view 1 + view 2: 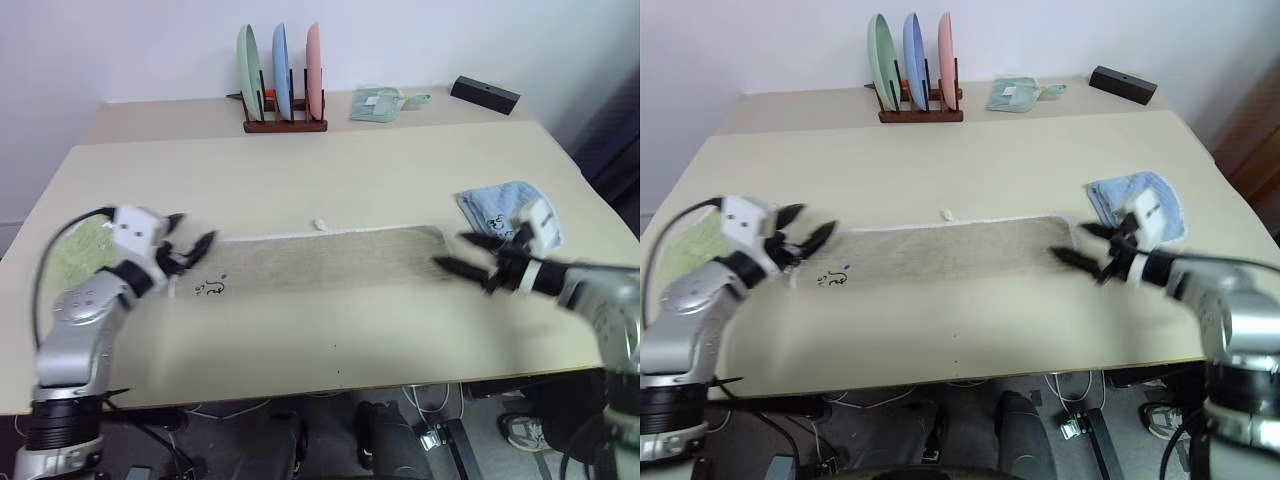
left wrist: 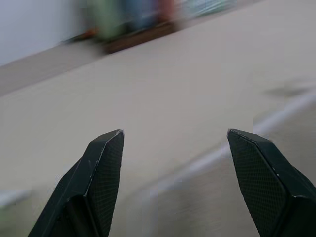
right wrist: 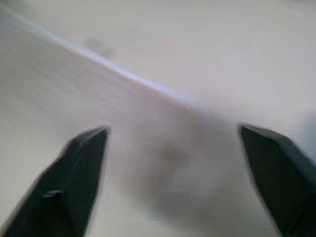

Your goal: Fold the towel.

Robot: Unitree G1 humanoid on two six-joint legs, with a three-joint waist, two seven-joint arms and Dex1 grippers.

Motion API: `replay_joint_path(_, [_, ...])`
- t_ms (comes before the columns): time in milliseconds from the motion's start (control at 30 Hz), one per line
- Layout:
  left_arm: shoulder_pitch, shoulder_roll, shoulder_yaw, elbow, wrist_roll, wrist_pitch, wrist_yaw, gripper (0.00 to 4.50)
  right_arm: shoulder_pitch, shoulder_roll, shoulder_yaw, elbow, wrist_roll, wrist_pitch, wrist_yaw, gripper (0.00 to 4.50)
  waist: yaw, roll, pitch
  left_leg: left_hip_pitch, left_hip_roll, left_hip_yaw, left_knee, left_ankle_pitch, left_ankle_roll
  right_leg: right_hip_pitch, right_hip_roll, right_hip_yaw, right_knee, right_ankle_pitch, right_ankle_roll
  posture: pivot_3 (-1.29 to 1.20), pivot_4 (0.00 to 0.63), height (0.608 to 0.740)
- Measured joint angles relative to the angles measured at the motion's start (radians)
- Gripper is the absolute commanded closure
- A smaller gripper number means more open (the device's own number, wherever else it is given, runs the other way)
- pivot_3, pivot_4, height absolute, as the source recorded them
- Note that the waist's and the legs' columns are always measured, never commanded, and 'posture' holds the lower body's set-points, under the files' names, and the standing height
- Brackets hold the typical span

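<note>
Now spread wide and empty, left gripper [image 1: 192, 247] and right gripper [image 1: 462, 252], one at each short end of towel [image 1: 320, 258], lying as long strip side to side mid-tabletop, parallel to near edge.

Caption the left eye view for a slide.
Both open grippers, left gripper and right gripper, flank the long beige terry towel lying flat on the pale wooden table.
</note>
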Motion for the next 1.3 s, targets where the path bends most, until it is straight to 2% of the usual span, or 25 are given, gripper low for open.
replay_joint_path(100, [-0.013, -0.016, -0.115, -0.089, -0.023, 0.026, -0.071, 1.08, 0.11, 0.081, -0.1, -0.125, 0.135, 0.18, -0.115, 0.02, 0.008, 0.0, 0.0, 0.001, 0.001, 0.0, 0.006, -0.003, 0.005, 0.004, 0.001, 0.0, 0.0, 0.001, 0.002, 0.0, 0.15, 0.74])
replay_joint_path(200, [-0.024, -0.044, -0.226, -0.152, -0.058, 0.054, -0.129, 1.08, 0.124, 0.166, -0.138, -0.146, 0.208, 0.32, -0.243, 0.02, 0.004, 0.0, 0.0, 0.001, 0.001, 0.002, 0.009, -0.003, 0.005, 0.005, 0.002, 0.001, 0.002, 0.002, 0.003, 0.0, 0.15, 0.74])
replay_joint_path(300, [-0.027, -0.039, -0.258, -0.157, -0.059, 0.06, -0.162, 1.08, 0.111, 0.239, -0.202, -0.145, 0.246, 0.415, -0.362, 0.02, 0.003, 0.001, -0.001, 0.002, 0.002, 0.002, 0.009, -0.003, 0.005, 0.004, 0.004, 0.002, 0.002, 0.002, 0.003, 0.0, 0.15, 0.74])
replay_joint_path(433, [-0.044, -0.047, -0.284, -0.157, -0.059, 0.06, -0.184, 1.08, -0.03, 0.377, -0.292, -0.067, 0.237, 0.46, -0.564, 0.02, 0.003, 0.001, -0.001, 0.002, 0.002, 0.003, 0.009, -0.003, 0.005, 0.003, 0.006, 0.003, 0.002, 0.002, 0.003, 0.0, 0.15, 0.74])
replay_joint_path(600, [-0.042, -0.05, -0.294, -0.154, -0.059, 0.058, -0.199, 1.08, -0.174, 0.478, -0.4, 0.028, 0.215, 0.476, -0.747, 0.02, 0.005, 0.001, -0.001, 0.001, 0.002, 0.003, 0.009, -0.003, 0.005, 0.003, 0.006, 0.004, 0.002, 0.002, 0.003, 0.0, 0.15, 0.74])
replay_joint_path(700, [-0.037, -0.062, -0.293, -0.141, -0.058, 0.048, -0.194, 1.08, -0.235, 0.524, -0.457, 0.077, 0.21, 0.463, -0.834, 0.88, 0.003, 0.001, -0.002, 0.002, 0.001, 0.004, 0.01, -0.003, 0.005, 0.004, 0.006, 0.004, 0.002, 0.002, 0.003, 0.0, 0.15, 0.74])
replay_joint_path(933, [-0.018, -0.063, -0.286, -0.136, -0.056, 0.042, -0.189, 1.08, -0.273, 0.545, -0.525, 0.137, 0.195, 0.423, -0.962, 4.44, 0.001, 0.002, -0.002, 0.001, 0.001, 0.004, 0.009, -0.003, 0.006, 0.003, 0.006, 0.004, 0.002, 0.002, 0.003, 0.0, 0.15, 0.74])
replay_joint_path(1167, [0.016, -0.068, -0.286, -0.135, -0.042, 0.021, -0.181, 1.08, -0.273, 0.515, -0.5, 0.126, 0.202, 0.353, -0.982, 4.48, -0.007, 0.003, -0.002, 0.001, 0.002, 0.004, 0.009, -0.004, 0.007, 0.003, 0.006, 0.004, 0.002, 0.002, 0.003, 0.0, 0.15, 0.74])
replay_joint_path(1233, [0.018, -0.068, -0.286, -0.135, -0.042, 0.021, -0.181, 1.08, -0.254, 0.461, -0.46, 0.113, 0.202, 0.331, -0.943, 4.48, -0.009, 0.004, -0.002, 0.001, 0.001, 0.004, 0.009, -0.004, 0.007, 0.003, 0.006, 0.004, 0.002, 0.002, 0.003, 0.0, 0.15, 0.74])
replay_joint_path(1300, [0.018, -0.069, -0.287, -0.134, -0.041, 0.02, -0.182, 1.08, -0.214, 0.315, -0.367, 0.103, 0.193, 0.299, -0.835, 4.48, -0.01, 0.006, -0.001, 0.0, 0.001, 0.005, 0.009, -0.005, 0.008, 0.003, 0.005, 0.004, 0.001, 0.001, 0.004, 0.0, 0.15, 0.74])
